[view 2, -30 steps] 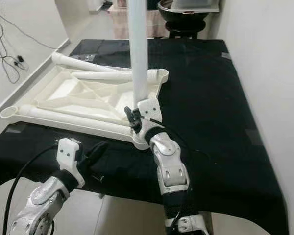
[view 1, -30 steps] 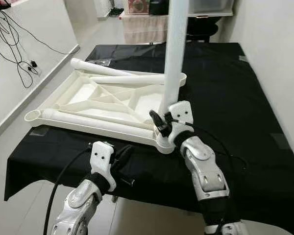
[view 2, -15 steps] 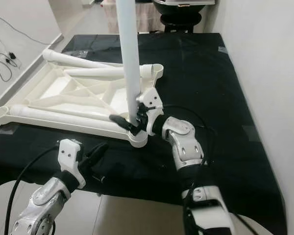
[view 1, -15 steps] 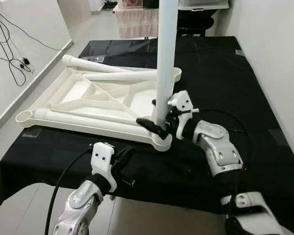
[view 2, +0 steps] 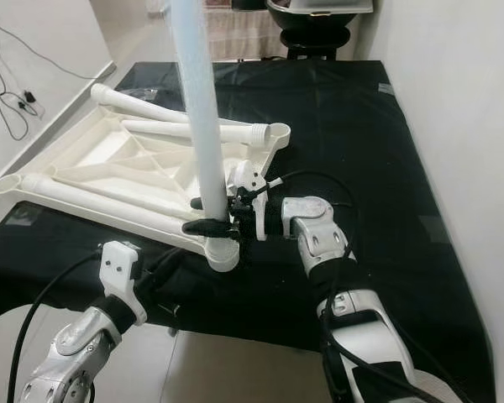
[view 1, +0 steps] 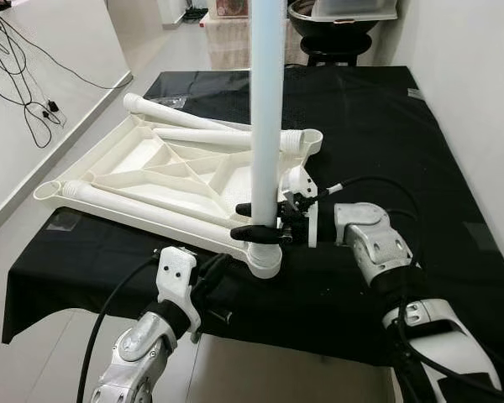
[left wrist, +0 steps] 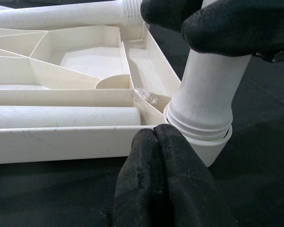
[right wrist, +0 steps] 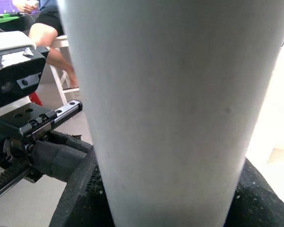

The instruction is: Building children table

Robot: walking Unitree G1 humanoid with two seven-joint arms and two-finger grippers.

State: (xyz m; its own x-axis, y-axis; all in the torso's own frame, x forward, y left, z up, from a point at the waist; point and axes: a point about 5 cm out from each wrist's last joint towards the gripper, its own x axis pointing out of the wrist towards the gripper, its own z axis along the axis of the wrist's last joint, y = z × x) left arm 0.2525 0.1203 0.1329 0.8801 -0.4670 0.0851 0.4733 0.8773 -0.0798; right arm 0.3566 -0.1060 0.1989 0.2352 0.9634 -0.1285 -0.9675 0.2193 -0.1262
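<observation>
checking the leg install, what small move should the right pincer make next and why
Probably keep twisting the upright leg down into the corner socket. The right pincer is shut on the leg just above the socket, and the left wrist view shows thread ridges still exposed above the socket rim, so the leg does not look fully seated.

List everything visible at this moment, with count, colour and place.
table top: one, white, upside down on the black cloth
upright leg: one, white, standing in the near corner socket
loose legs: two, white, lying across the far side
third lying leg: one, white, along the near edge
black cloth: one, covering the work surface
cables: black, on the left wall
right gripper: closed around the upright leg
left gripper: shut, low at the near edge
</observation>
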